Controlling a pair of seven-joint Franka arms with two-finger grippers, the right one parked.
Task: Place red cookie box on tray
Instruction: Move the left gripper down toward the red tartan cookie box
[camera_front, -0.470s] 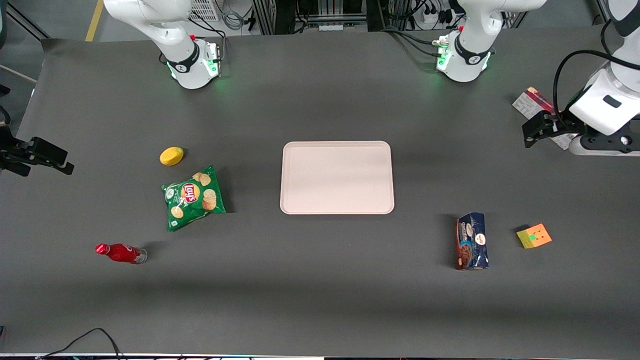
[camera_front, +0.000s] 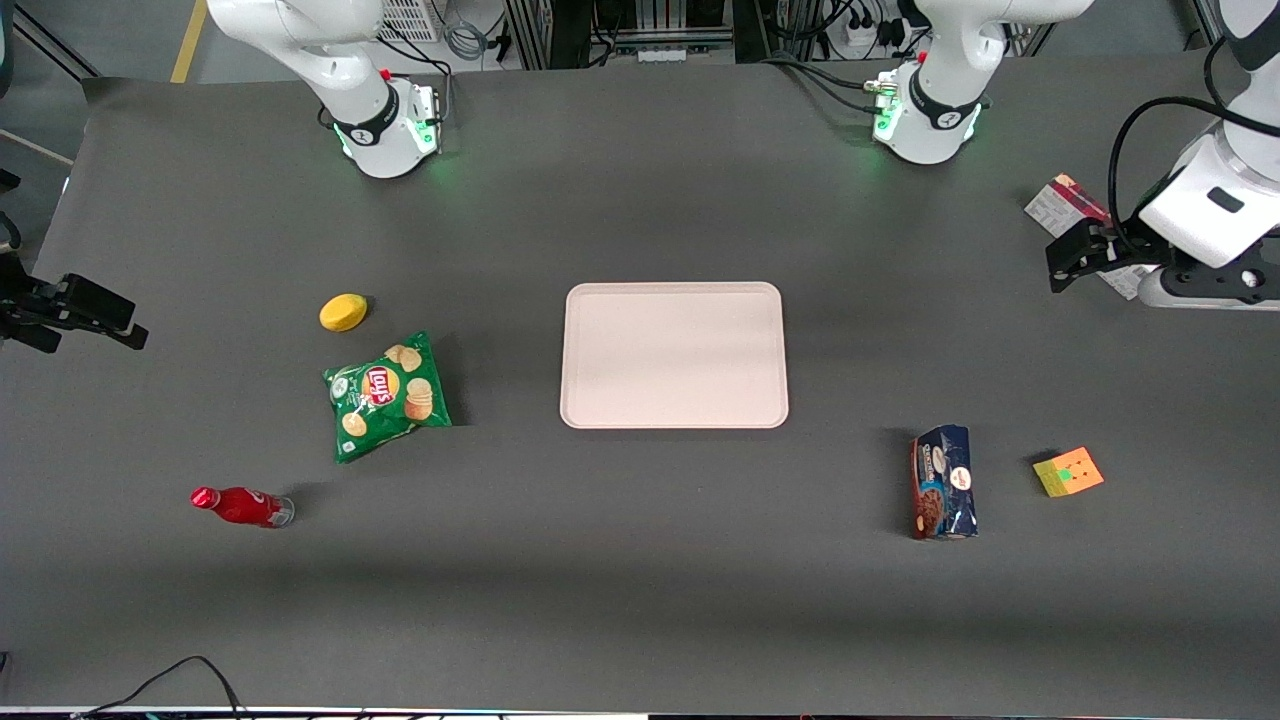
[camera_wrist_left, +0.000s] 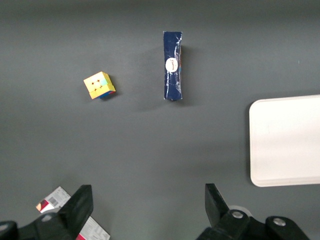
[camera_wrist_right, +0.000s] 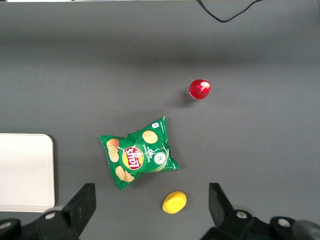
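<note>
The red cookie box (camera_front: 1062, 203) lies on the table at the working arm's end, partly covered by the arm. In the left wrist view one white printed end of the box (camera_wrist_left: 56, 198) shows beside one finger (camera_wrist_left: 81, 204). My left gripper (camera_front: 1075, 258) hovers well above the box, open, with nothing between its fingers (camera_wrist_left: 148, 205). The pale pink tray (camera_front: 674, 295) lies flat at the middle of the table with nothing on it, and its edge (camera_wrist_left: 285, 140) shows in the left wrist view.
A dark blue cookie packet (camera_front: 943, 483) and a coloured cube (camera_front: 1068, 472) lie nearer the front camera than the gripper. Toward the parked arm's end are a green chips bag (camera_front: 388, 395), a yellow lemon (camera_front: 343, 312) and a red bottle (camera_front: 240, 506).
The left arm has stayed still. Nothing on the table has moved.
</note>
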